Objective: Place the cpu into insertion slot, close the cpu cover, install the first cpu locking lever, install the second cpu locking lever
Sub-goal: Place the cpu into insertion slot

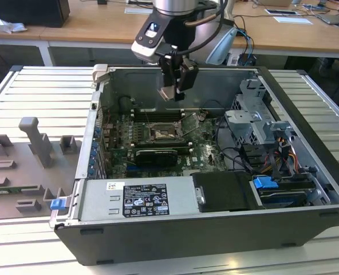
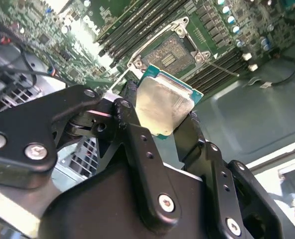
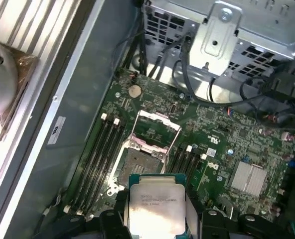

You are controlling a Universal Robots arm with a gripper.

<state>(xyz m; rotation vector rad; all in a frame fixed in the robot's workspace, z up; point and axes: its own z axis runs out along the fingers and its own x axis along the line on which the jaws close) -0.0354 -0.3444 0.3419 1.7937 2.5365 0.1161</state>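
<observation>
My gripper [image 1: 176,86] hangs above the open computer case, shut on the cpu [image 2: 162,104], a pale silver square chip with a green edge. Both wrist views show the chip pinched between the black fingers [image 2: 132,114], and the cpu [image 3: 156,204] is tilted. Below it on the green board lies the insertion slot [image 3: 137,164], with its dark centre bare. The cpu cover [image 3: 157,124], a thin silvery frame, stands swung up at the slot's right edge in the exterior view. The slot [image 1: 164,133] sits mid-board in the exterior view, well below the gripper. A thin wire lever [image 2: 222,69] juts out beside the slot [image 2: 172,55].
Long memory slots [image 3: 100,159] flank the socket on both sides. A black graphics card [image 1: 155,156] lies just in front of it. A metal drive cage [image 1: 255,117] with cables fills the case's right side. The power supply [image 1: 135,197] sits at the front, and grey fixtures [image 1: 38,143] stand outside the case on the left.
</observation>
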